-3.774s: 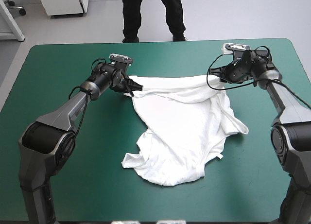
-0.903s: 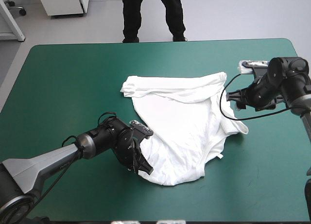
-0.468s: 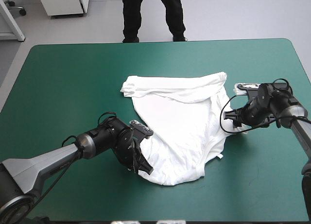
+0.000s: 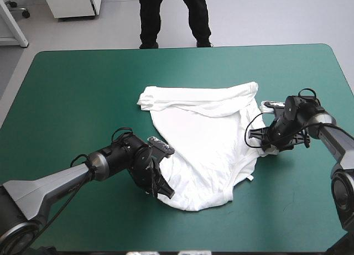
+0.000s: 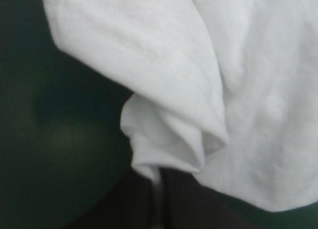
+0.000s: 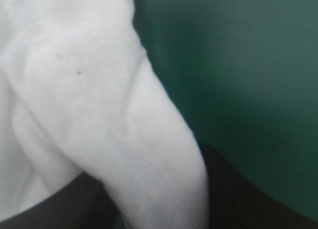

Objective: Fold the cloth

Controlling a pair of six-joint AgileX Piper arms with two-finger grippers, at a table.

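The white T-shirt (image 4: 204,139) lies spread, a bit rumpled, in the middle of the teal-green desk (image 4: 83,83). Its collar-side band runs along the far edge and one sleeve sticks out toward the right.

The left gripper (image 4: 162,192) is down at the shirt's near left corner. Seen from its wrist, the black fingers (image 5: 191,206) are pressed together, pinching a bunched fold of the hem.

The right gripper (image 4: 265,148) sits low at the right sleeve. Its fingers (image 6: 243,199) are spread, one on each side of a thick roll of white cloth (image 6: 99,114) that lies between them, with bare desk cover beside it.
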